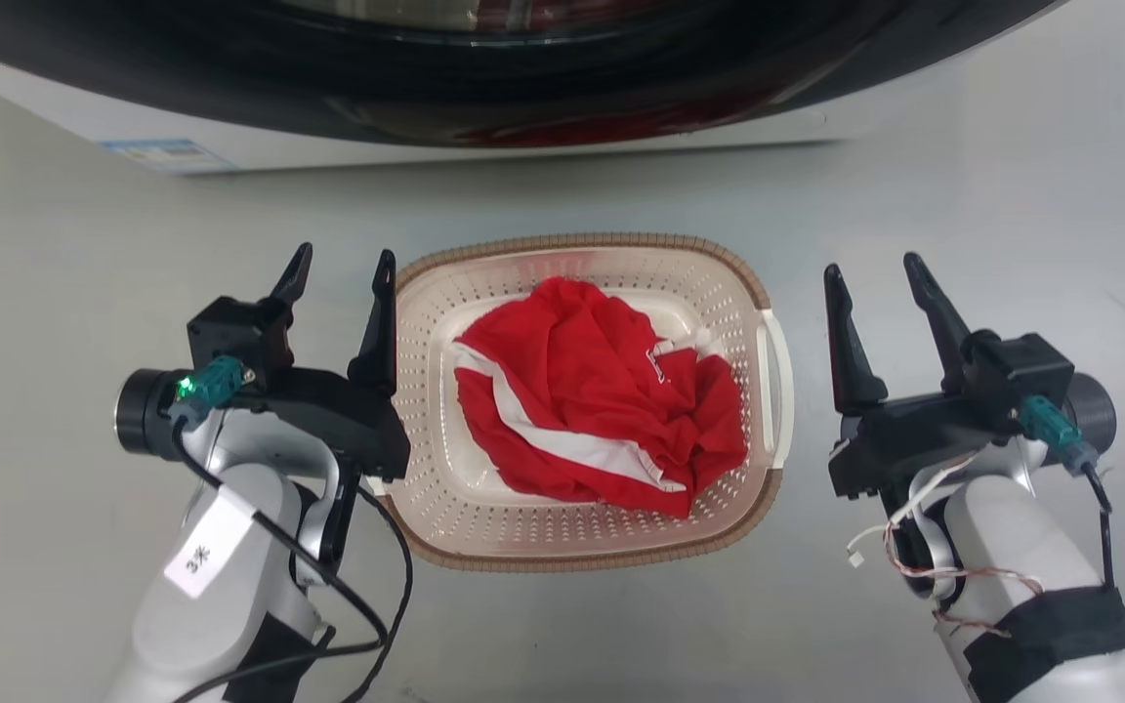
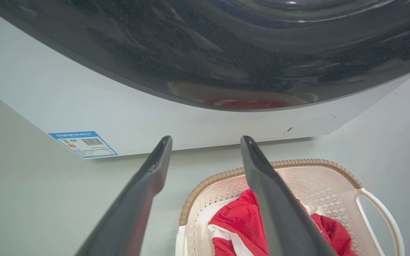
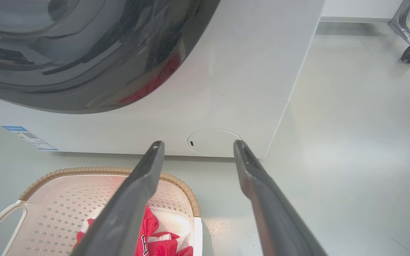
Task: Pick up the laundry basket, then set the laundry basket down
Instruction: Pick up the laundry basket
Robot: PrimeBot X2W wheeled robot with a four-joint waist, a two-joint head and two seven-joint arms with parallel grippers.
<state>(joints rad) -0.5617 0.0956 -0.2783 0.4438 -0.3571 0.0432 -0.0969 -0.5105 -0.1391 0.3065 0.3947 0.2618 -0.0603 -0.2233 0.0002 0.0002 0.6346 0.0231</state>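
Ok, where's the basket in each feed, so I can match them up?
Head view: basket at centre, just below the washer.
Left wrist view: basket at lower right, cut off by the bottom edge.
Right wrist view: basket at lower left, cut off by the bottom edge.
Shared landmark: the blue label on the washer's white front.

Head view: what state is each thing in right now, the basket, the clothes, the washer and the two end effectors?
laundry basket, upright on the floor, not gripped.
red garment, crumpled inside the basket.
washing machine, door looks shut.
left end effector, open, empty, by the basket's left side.
right end effector, open, empty, apart from the basket's right side.
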